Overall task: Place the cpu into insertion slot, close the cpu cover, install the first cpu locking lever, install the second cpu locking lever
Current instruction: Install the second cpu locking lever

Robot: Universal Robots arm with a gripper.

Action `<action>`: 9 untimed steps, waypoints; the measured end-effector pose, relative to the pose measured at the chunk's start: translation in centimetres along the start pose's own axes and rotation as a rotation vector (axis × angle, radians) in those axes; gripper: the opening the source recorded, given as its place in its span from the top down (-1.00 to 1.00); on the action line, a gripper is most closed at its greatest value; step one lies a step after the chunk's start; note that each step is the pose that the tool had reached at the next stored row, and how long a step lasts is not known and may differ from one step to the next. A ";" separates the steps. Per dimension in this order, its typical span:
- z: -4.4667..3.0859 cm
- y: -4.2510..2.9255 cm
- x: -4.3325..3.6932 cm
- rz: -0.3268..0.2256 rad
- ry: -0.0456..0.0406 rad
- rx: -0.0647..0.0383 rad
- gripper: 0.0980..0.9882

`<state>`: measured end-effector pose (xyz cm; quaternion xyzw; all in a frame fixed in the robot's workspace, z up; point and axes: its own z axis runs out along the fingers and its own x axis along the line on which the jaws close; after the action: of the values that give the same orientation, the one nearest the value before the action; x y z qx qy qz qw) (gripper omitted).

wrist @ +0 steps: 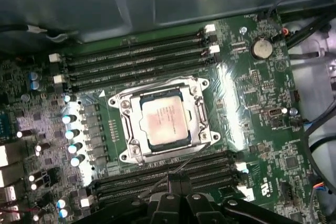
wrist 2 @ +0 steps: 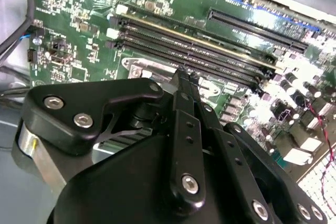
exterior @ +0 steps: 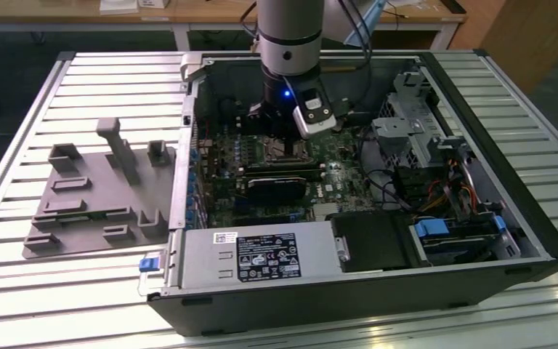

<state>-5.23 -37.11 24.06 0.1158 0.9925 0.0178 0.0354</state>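
In the first wrist view the cpu [wrist: 164, 121] lies flat in the insertion slot [wrist: 127, 153], its dull metal top showing through the window of the cpu cover [wrist: 198, 109]. The cover is lying down over the chip. A thin wire locking lever [wrist: 190, 160] slants up from the socket's edge towards my gripper [wrist: 173, 186], whose fingertips [wrist 2: 181, 77] are together just beside the socket. Whether they touch the lever I cannot tell. In the exterior view the gripper [exterior: 281, 138] hangs inside the open computer case, right over the socket [exterior: 287, 153].
Long black memory slots [wrist: 136, 59] flank the socket on both sides. A black card [exterior: 279, 190], the power supply [exterior: 259, 258], a drive cage [exterior: 410, 134] and loose cables [exterior: 453, 193] crowd the case. A grey fixture [exterior: 90, 196] lies on the table at the exterior view's left.
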 end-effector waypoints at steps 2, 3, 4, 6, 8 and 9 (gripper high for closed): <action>0.19 -0.19 0.09 0.001 0.0020 -0.008 0.99; 0.27 -0.27 0.13 0.001 0.0031 -0.013 0.99; 0.37 -0.33 0.18 0.001 0.0041 -0.017 0.99; 0.54 -0.39 0.33 0.002 0.0065 -0.027 0.99; 0.69 -0.47 0.57 0.003 0.0094 -0.039 0.99; 0.77 -0.50 0.67 0.003 0.0107 -0.045 0.99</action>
<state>-5.94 -37.42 23.23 0.1165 0.9918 0.0408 0.0327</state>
